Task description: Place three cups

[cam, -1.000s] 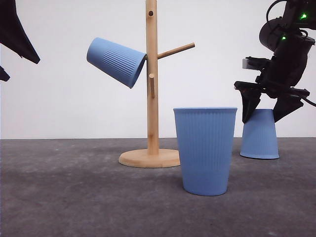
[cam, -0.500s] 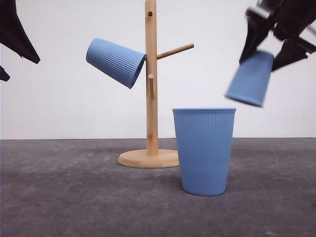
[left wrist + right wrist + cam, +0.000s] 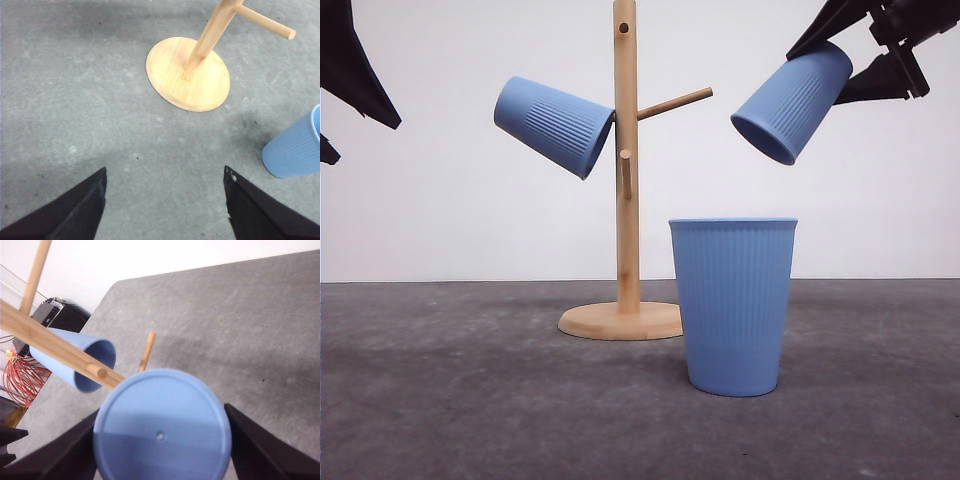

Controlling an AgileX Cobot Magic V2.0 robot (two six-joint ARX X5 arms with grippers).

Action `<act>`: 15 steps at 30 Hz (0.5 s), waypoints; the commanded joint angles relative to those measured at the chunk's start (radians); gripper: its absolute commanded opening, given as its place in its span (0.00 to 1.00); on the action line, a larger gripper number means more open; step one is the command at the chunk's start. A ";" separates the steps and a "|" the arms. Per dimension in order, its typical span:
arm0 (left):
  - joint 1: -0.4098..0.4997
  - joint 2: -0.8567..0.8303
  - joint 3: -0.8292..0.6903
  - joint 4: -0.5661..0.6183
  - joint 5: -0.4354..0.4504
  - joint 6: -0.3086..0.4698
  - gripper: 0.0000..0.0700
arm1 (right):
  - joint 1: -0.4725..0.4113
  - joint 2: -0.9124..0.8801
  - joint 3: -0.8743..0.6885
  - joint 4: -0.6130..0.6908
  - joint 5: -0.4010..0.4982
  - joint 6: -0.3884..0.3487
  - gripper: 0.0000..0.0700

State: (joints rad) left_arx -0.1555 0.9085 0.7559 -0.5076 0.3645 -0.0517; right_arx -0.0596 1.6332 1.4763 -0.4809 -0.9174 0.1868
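Right claw (image 3: 865, 50) raised high above the tabletop (image 3: 470, 400), clamped on a light-blue cup (image 3: 792, 102) near its base; cup tilted, mouth angled down toward the wooden stand (image 3: 626, 200), clear of the stand's upward-slanting peg (image 3: 675, 102) and not touching it. In the right wrist view, flat cup bottom (image 3: 162, 427) between the two dark fingers (image 3: 265, 447), peg tip just beyond the bottom's edge. Second cup (image 3: 555, 125) hung mouth-first on a peg on the stand's other side, tilted, its rim against the post. Third cup (image 3: 733, 305) upright on the tabletop, mouth up, nearest the front edge, just beside the stand's round base (image 3: 620, 320) but apart from it. Left claw (image 3: 165, 210) held above the tabletop, spread apart and gripping nothing; bare grey surface between its fingers, stand base and lower part of the upright cup (image 3: 295, 150) beyond them. Dark part of the left arm (image 3: 350, 65) at the upper edge of the front view.
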 commanded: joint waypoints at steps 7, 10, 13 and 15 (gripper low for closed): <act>-0.002 0.007 0.002 0.010 -0.002 0.006 0.62 | -0.003 -0.079 -0.210 0.082 0.066 0.013 0.46; -0.002 0.007 0.002 0.010 -0.002 0.006 0.62 | -0.003 -0.180 -0.363 0.157 0.169 0.013 0.45; -0.002 0.007 0.002 0.011 -0.002 0.006 0.62 | -0.003 -0.295 -0.505 0.239 0.271 0.052 0.45; -0.002 0.007 0.002 0.012 -0.002 0.006 0.62 | -0.003 -0.367 -0.594 0.332 0.283 0.134 0.45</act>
State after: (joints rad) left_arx -0.1555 0.9085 0.7559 -0.5052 0.3645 -0.0517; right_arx -0.0601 1.2750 0.9022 -0.1940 -0.6385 0.2414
